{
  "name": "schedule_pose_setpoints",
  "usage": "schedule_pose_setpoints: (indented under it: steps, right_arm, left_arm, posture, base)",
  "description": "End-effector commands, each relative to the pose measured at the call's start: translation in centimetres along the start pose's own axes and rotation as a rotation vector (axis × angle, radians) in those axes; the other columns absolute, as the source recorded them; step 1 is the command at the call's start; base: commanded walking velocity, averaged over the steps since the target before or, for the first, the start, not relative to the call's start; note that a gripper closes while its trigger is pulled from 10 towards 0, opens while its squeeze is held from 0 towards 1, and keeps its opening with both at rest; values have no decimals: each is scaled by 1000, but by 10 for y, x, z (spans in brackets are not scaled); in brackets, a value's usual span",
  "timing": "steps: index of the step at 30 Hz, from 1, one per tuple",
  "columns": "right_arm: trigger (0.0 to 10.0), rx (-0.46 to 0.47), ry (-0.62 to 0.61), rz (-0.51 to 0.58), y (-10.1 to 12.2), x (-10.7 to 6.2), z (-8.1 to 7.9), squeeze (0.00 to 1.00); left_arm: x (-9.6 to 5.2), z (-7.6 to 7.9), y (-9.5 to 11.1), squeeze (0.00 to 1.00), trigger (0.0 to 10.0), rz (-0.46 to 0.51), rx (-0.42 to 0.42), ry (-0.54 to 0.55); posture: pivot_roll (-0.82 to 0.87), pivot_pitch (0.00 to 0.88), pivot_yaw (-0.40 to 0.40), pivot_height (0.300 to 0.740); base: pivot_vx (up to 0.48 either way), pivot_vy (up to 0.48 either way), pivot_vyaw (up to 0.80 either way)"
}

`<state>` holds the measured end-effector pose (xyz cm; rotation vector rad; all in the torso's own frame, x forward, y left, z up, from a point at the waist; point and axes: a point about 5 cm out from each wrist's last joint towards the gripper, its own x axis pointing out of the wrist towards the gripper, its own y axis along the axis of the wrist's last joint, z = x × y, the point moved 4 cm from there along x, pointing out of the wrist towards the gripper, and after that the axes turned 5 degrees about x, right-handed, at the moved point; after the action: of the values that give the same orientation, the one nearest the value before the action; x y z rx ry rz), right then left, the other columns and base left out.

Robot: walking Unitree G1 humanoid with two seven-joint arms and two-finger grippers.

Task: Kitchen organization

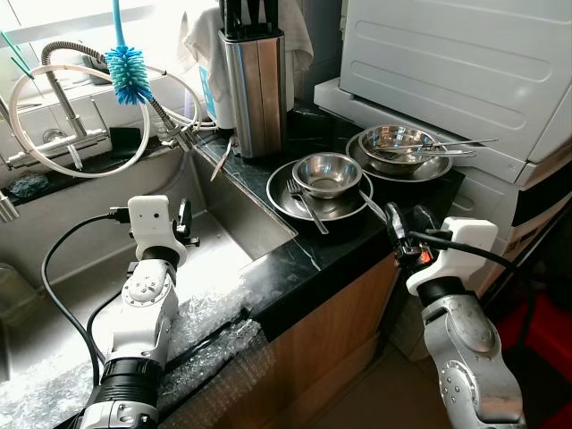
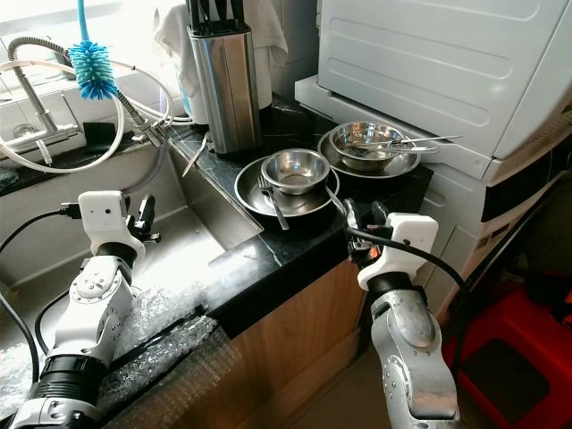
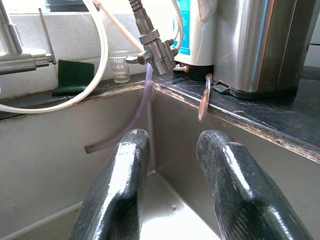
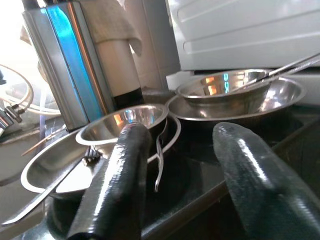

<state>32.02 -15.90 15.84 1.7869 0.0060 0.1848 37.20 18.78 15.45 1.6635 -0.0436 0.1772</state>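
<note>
On the black counter (image 1: pixel 304 255) lies a steel plate (image 1: pixel 284 202) holding a small steel bowl (image 1: pixel 326 172), a fork (image 1: pixel 304 204) and a spoon (image 1: pixel 371 204). Behind it to the right, a second plate (image 1: pixel 440 170) carries another bowl (image 1: pixel 395 143) with long utensils across it. My right gripper (image 1: pixel 407 220) hovers open at the counter's front edge, its fingers (image 4: pixel 125 165) pointing at the near plate and a little short of it. Over the sink (image 1: pixel 228 234), my left gripper (image 1: pixel 183 220) is open and holds nothing, its fingers (image 3: pixel 127 170) facing the sink's back corner.
A steel knife block (image 1: pixel 256 89) stands behind the plates. A tap with looped hoses (image 1: pixel 63 98) and a blue bottle brush (image 1: pixel 128 71) hang over the sink. A white appliance (image 1: pixel 465 63) bounds the counter on the right. Bubble wrap (image 1: pixel 206 313) covers the sink's front. A red stool (image 2: pixel 514 357) stands on the floor.
</note>
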Motion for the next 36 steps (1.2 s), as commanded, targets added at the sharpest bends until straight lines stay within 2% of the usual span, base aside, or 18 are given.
schedule_pose_setpoints:
  steps: [1, 2, 3, 10, 17, 33, 34, 36]
  right_arm:
    - [10000, 20, 2, -25, -3, 2, 0, 1000]
    - [10000, 20, 2, -25, -3, 2, 0, 1000]
    - [10000, 4, 20, -36, -4, 3, -3, 0]
    - [10000, 1, 20, -56, -5, 6, -5, 0]
    - [10000, -26, 3, -176, -26, 5, -2, 0]
    - [10000, -13, -7, -142, -18, 9, -2, 0]
    - [8706, -15, -12, -141, -18, 9, -2, 0]
    - [8706, -15, -13, -140, -18, 9, -1, 0]
  left_arm:
    - [-4, 3, -9, 0, 10000, -26, 2, -2]
    - [-4, 3, -9, 0, 10000, -26, 2, -2]
    - [-4, 3, -9, 0, 10000, -25, 2, -2]
    - [-3, 3, -10, 0, 10000, -26, 1, -2]
    - [-4, 6, -9, 0, 10000, -25, -4, -7]
    - [-4, 5, -9, 0, 10000, -26, -7, -2]
    - [-4, 5, -10, 0, 10000, -26, -7, -2]
    - [-4, 5, -10, 0, 10000, -27, -7, -2]
  posture:
    - [-205, 0, 38, 740]
    - [-205, 0, 38, 740]
    - [-205, 0, 38, 740]
    - [-205, 0, 38, 740]
    - [-206, 0, 37, 740]
    - [-205, 0, 36, 740]
    - [-205, 0, 36, 740]
    - [-205, 0, 36, 740]
  base:
    - [0, 0, 0]
    - [0, 0, 0]
    - [0, 0, 0]
    - [0, 0, 0]
    - [0, 0, 0]
    - [0, 0, 0]
    - [0, 0, 0]
    - [0, 0, 0]
